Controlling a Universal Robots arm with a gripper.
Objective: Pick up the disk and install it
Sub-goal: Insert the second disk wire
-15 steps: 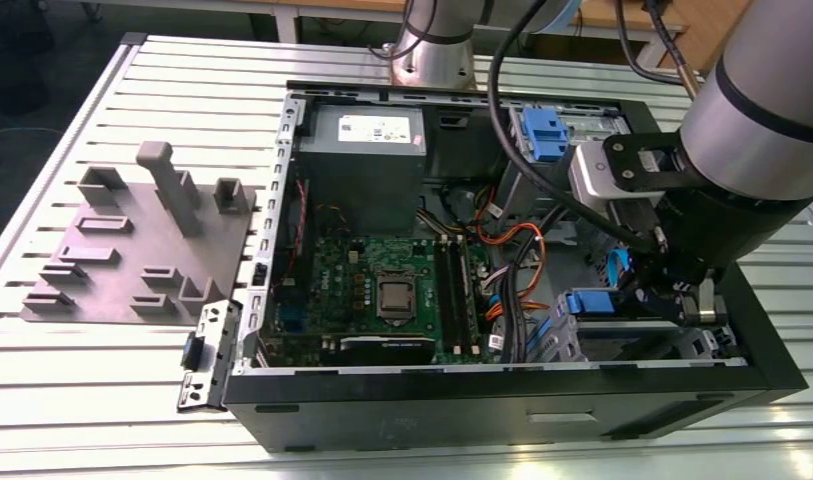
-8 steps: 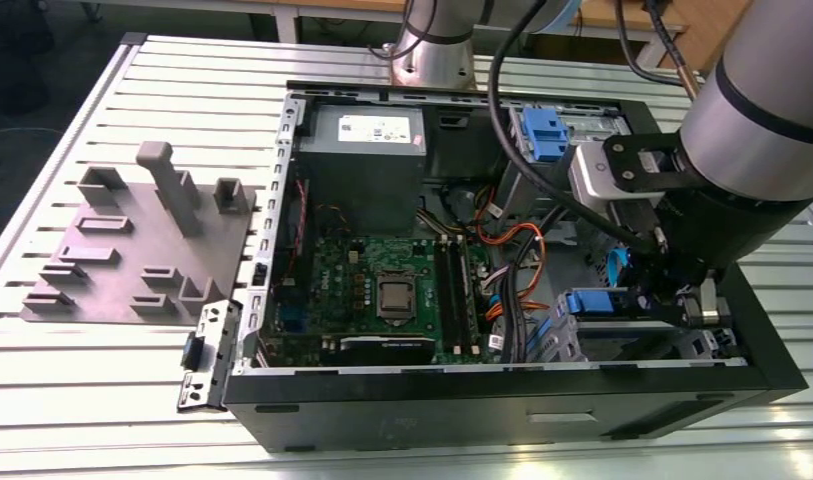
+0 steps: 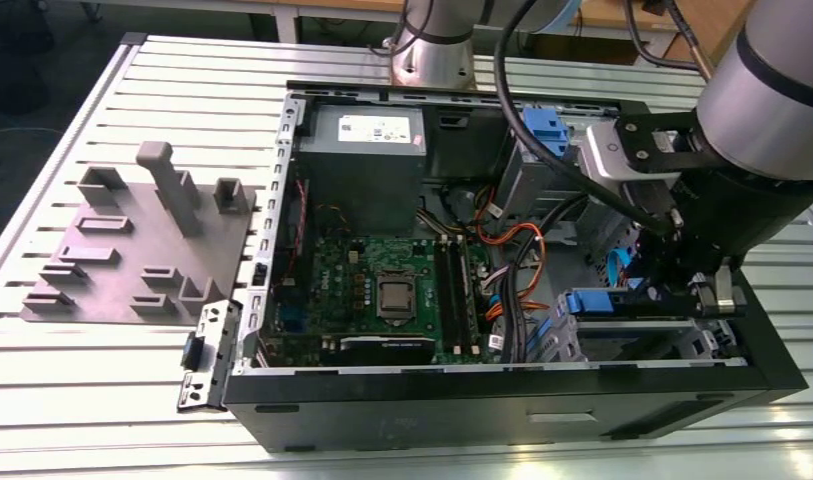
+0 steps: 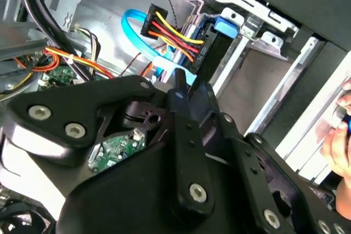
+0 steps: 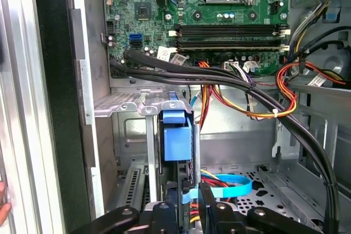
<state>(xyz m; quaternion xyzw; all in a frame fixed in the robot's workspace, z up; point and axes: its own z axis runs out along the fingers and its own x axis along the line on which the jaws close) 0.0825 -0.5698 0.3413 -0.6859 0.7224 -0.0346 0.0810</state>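
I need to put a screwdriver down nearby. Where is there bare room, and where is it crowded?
Free: slatted table in front of the grey fixture plate, and behind it. Crowded: inside the computer case, where the gripper sits among cables at the drive cage.

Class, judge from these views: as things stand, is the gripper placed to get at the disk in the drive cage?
Probably yes. In the first wrist view the gripper sits right by the disk in its cage, though the cables crowd the approach.

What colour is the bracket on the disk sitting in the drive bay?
Bright blue; the disk and its bracket show best in the first wrist view.
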